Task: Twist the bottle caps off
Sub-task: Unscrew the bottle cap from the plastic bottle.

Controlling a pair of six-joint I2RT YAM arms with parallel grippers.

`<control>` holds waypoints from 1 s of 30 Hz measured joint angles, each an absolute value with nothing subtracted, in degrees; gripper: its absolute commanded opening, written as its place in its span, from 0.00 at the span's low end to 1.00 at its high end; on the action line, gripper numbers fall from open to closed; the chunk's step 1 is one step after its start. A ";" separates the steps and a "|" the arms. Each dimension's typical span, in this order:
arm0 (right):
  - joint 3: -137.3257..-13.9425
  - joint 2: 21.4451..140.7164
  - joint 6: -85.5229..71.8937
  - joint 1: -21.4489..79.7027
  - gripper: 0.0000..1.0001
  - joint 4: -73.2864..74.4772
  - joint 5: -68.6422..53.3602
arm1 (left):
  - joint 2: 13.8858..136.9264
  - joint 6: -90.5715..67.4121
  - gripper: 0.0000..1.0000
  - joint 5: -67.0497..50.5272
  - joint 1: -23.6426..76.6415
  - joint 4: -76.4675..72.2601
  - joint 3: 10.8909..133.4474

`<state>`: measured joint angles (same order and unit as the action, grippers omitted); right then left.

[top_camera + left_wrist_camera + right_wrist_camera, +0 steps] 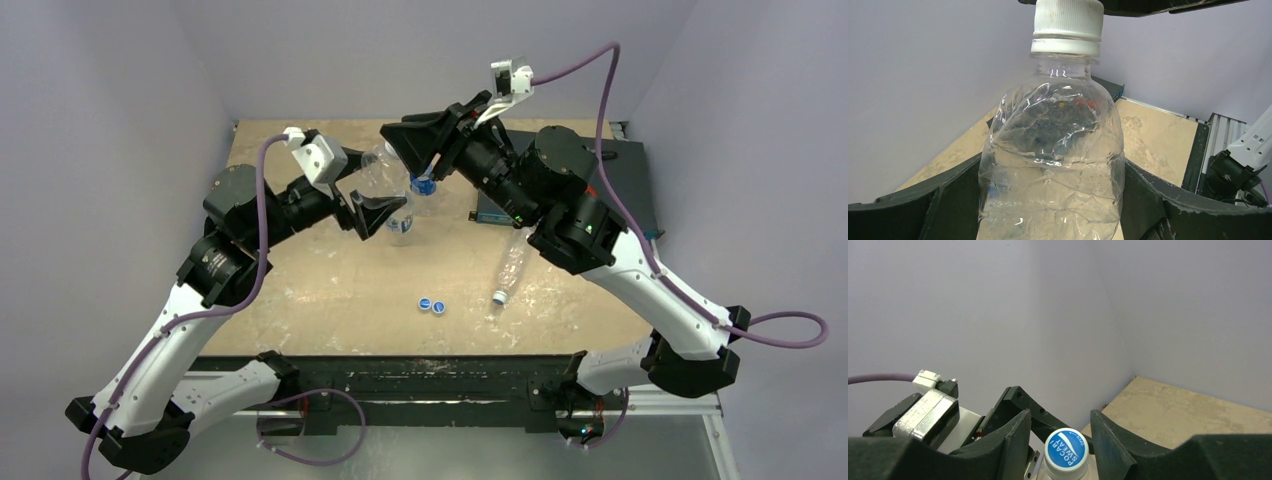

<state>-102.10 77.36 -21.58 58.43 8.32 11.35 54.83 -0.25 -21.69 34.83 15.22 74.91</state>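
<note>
Pale lilac walls enclose a scuffed beige desk (330, 290), with a dark flat box (625, 170) at its far right. The left tool (374, 214) is clenched on a crinkled clear bottle (1053, 165) near the centre rear of the desk; its white cap (1068, 22) is screwed on. The right tool (1059, 424) straddles this white, blue-topped cap (1065, 451), one finger on either side. Those fingers stand slightly clear of the cap.

Progress, as judged: loose blue caps (424, 303) lie side by side on the near part of the desk, so two bottles appear opened; at least the straddled white cap remains to be unscrewed.

Count: four caps, three blue and one white. Three bottles are made out with certainty: the held one, a blue-capped one, and a lying bottle (511, 262) right of centre. Its mouth end shows white, cap or bare ring not discernible. The cluster under the tools is too crowded to count further
</note>
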 measured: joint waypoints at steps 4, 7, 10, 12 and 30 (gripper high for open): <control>-101.97 77.36 -22.72 58.43 0.59 8.25 11.57 | 54.83 -0.25 0.00 -21.56 34.83 15.22 74.91; -102.35 77.62 -23.40 58.43 0.67 9.02 12.51 | 54.72 -0.25 0.00 -21.56 34.83 15.20 74.91; -102.69 78.32 -23.55 58.43 0.65 9.67 13.37 | 54.61 -0.25 0.00 -21.56 34.83 15.16 74.91; -102.69 78.76 -23.62 58.43 0.59 10.02 14.04 | 54.57 -0.25 0.00 -21.56 34.83 15.18 74.91; -100.57 78.06 -24.43 58.46 0.00 7.62 10.98 | 54.48 -0.51 0.00 -22.68 34.81 15.55 74.85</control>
